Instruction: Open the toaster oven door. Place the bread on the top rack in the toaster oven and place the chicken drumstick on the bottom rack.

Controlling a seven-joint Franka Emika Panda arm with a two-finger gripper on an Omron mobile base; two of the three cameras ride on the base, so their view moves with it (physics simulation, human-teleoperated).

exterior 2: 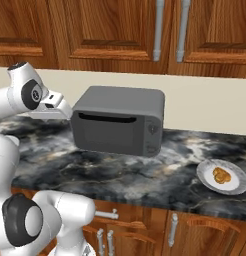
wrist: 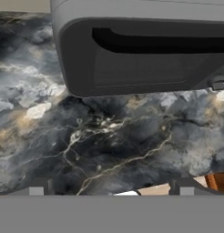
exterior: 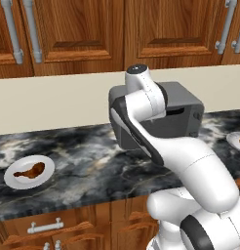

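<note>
The dark grey toaster oven stands on the counter with its door shut, so the top rack and bottom rack are hidden. My gripper hovers at the oven's upper left front corner, open and empty. In the hand view the fingertips stand wide apart above the marble, with the door and its handle slot ahead. The bread lies on a white plate to the oven's right. The chicken drumstick lies on another white plate far left. My arm covers much of the oven in the left base view.
Dark marble counter runs in front of the oven. A cream backsplash and wooden wall cabinets rise behind it. Drawers with silver handles sit under the counter edge.
</note>
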